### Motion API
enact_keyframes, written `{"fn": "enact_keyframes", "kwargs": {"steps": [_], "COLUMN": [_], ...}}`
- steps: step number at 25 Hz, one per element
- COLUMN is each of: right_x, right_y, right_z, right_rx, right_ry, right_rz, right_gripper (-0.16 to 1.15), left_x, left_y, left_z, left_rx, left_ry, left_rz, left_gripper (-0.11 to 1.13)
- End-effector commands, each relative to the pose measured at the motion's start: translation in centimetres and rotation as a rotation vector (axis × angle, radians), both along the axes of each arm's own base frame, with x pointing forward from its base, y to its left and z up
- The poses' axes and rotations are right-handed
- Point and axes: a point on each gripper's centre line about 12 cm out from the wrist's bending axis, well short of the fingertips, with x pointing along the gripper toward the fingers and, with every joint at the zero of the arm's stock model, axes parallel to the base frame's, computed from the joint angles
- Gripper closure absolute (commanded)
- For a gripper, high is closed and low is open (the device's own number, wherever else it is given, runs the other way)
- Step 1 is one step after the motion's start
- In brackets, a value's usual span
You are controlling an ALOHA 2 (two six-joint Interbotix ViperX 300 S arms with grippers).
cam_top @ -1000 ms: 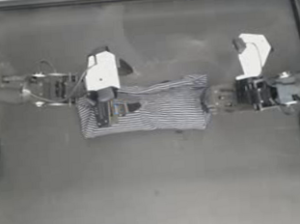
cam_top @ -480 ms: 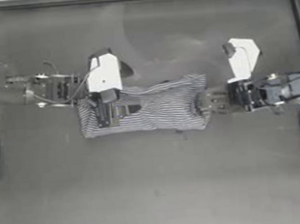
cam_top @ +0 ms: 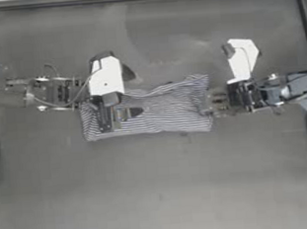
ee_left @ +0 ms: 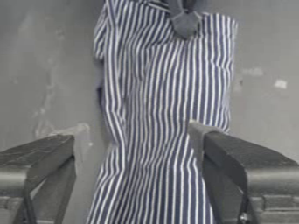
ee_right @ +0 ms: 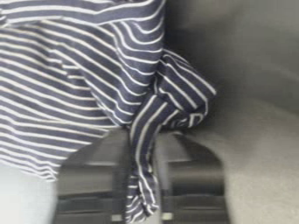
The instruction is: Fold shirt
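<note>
1. Little changed is the shirt's [cam_top: 157, 110] right-hand edge since a second ago; it was a little right of the middle then too, and the cloth still spans about the same width between the two arms.
2. That shirt lies as a striped band on the dark surface [cam_top: 161, 185], a little above the middle, mostly flat with a lifted corner at its upper right.
3. Over on the right, the right claw [cam_top: 219, 105] has its jaws closed on a bunched twist of striped fabric at that edge; the right wrist view shows the pinch plainly [ee_right: 140, 175]. My read: it is starting to bring that edge inward, to the left.
4. Now the left claw [cam_top: 105, 116] sits over the shirt's left end, jaws wide, one on each side of the striped strip in its wrist view [ee_left: 131, 175]. Pressing down or merely hovering? Can't tell from here. It looks to me like an anchor for that end.
5. Compared with a second ago, the right arm has edged slightly left toward the middle, while the left has barely shifted.
</note>
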Motion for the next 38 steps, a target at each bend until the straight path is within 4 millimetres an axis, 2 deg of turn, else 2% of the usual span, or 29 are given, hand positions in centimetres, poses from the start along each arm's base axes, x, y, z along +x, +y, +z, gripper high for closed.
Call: {"fn": "enact_keyframes", "kwargs": {"steps": [1, 3, 6, 9, 11, 13, 15, 16, 19, 20, 24, 29, 34, 38], "right_x": [0.4, 0.5, 0.5, 0.6, 0.7, 0.7, 0.7, 0.7, 0.7, 0.7, 0.7, 1.2, 2.3, 2.3], "right_y": [0.2, 0.2, 0.2, 0.3, 0.4, 0.4, 0.4, 0.4, 0.4, 0.4, 0.5, 0.4, 0.2, 0.2], "right_z": [0.4, 0.6, 0.6, 0.6, 0.6, 0.6, 0.6, 0.6, 0.6, 0.6, 0.6, 1.3, 3.7, 5.4], "right_rx": [-0.014, -0.021, -0.023, -0.024, -0.025, -0.027, -0.027, -0.028, -0.03, -0.031, -0.036, -0.046, -0.078, -0.097], "right_ry": [-0.021, -0.024, -0.023, -0.024, -0.025, -0.025, -0.025, -0.025, -0.024, -0.024, -0.023, -0.044, -0.113, -0.145], "right_rz": [0.03, 0.04, 0.043, 0.049, 0.052, 0.054, 0.054, 0.055, 0.059, 0.061, 0.069, 0.077, 0.086, 0.081], "right_gripper": [0.96, 0.87, 0.94, 0.96, 0.96, 0.96, 0.96, 0.96, 0.96, 0.96, 0.96, 0.96, 0.95, 0.95], "left_x": [0.2, 0.4, 0.7, 1.1, 1.4, 1.8, 2.1, 2.3, 2.8, 2.9, 3.1, 3.1, 3.6, 4.3], "left_y": [0.1, 0.1, 0.0, -0.1, -0.3, -0.6, -0.6, -0.5, -0.5, -0.5, -0.5, -0.7, -0.7, -0.6], "left_z": [0.7, 0.0, -1.1, -2.1, -2.7, -2.9, -3.1, -3.2, -3.7, -3.9, -4.8, -6.1, -6.8, -7.1], "left_rx": [0.004, 0.0, -0.007, -0.012, -0.012, 0.003, 0.006, 0.006, 0.005, 0.005, 0.002, -0.011, -0.013, -0.013], "left_ry": [-0.022, -0.006, 0.02, 0.045, 0.062, 0.069, 0.074, 0.077, 0.094, 0.101, 0.134, 0.166, 0.177, 0.178], "left_rz": [0.001, -0.002, -0.008, -0.013, -0.02, -0.044, -0.048, -0.047, -0.044, -0.045, -0.039, -0.038, -0.043, -0.044], "left_gripper": [0.04, 0.04, 0.06, 0.21, 0.46, 0.84, 1.1, 1.12, 0.96, 0.94, 1.0, 1.0, 1.0, 1.0]}}
